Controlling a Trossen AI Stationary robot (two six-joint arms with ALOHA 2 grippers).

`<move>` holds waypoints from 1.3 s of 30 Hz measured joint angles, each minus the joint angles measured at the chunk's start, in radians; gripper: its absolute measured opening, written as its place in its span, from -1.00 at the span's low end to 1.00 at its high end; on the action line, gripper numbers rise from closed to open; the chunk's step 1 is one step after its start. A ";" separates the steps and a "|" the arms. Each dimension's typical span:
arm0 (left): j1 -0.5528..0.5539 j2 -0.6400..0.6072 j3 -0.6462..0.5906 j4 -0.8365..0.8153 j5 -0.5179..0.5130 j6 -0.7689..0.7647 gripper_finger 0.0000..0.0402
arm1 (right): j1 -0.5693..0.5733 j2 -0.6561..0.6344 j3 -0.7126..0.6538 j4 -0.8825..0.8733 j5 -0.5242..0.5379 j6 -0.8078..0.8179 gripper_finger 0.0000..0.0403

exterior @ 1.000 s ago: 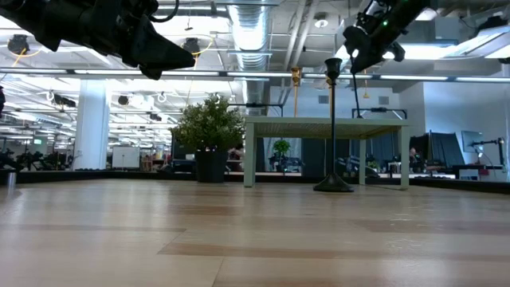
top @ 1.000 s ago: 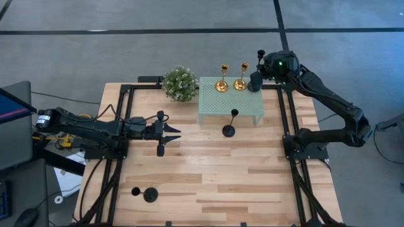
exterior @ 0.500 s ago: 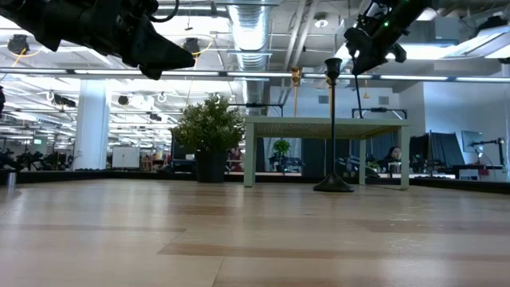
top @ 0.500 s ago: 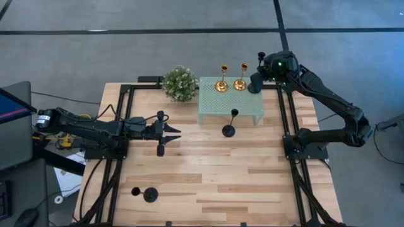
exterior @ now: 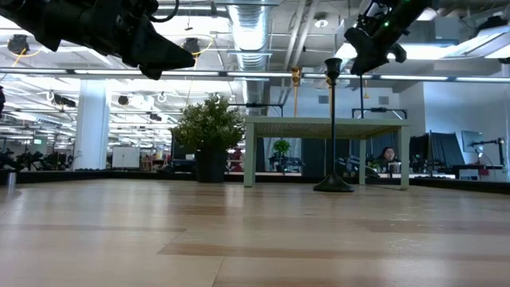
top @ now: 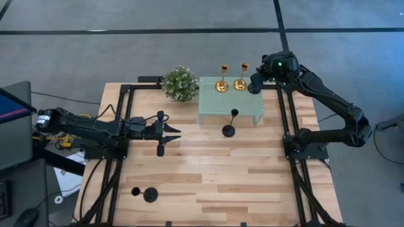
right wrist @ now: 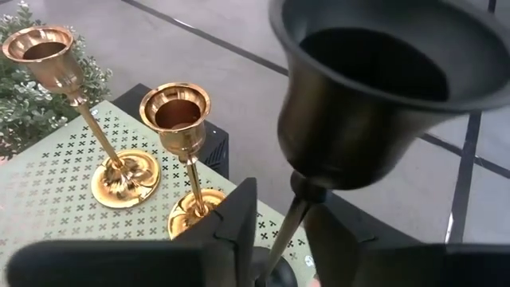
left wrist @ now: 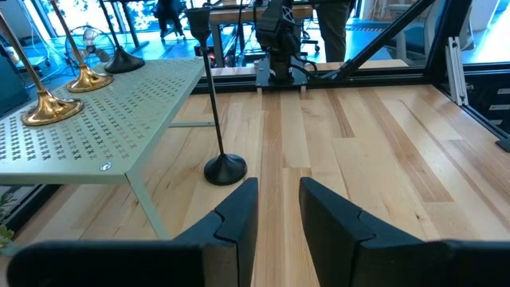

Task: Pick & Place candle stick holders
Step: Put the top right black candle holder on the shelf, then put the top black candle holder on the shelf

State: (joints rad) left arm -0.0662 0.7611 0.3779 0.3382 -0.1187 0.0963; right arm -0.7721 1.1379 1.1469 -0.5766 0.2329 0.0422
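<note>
Two gold candle stick holders [top: 222, 79] [top: 240, 77] stand on the mint-green stand [top: 230, 104]. A black holder [right wrist: 374, 72] stands with its disc base [left wrist: 123, 60] on the stand's far right corner. My right gripper [right wrist: 283, 239] is open, its fingers on either side of this holder's thin stem below the cup, a gap showing on each side. A second black holder [top: 229, 126] stands upright on the table in front of the stand. A third [top: 144, 193] stands at the near left. My left gripper [top: 172, 132] hovers open at the left, holding nothing.
A leafy green plant ball [top: 179, 83] sits left of the stand at the far edge. Black frame rails [top: 120, 157] [top: 293, 170] run along both sides of the wooden table [top: 240, 183]. The boards between the stand and the near edge are bare except for the black holders.
</note>
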 joint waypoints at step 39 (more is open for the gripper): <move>0.000 0.000 0.000 0.000 0.000 0.000 -0.53 | 0.699 -0.363 0.015 -0.814 0.021 0.484 -0.42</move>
State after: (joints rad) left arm -0.0662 0.7609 0.3779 0.3382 -0.1184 0.0963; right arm -0.0732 0.7748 1.1616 -1.3906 0.2542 0.5266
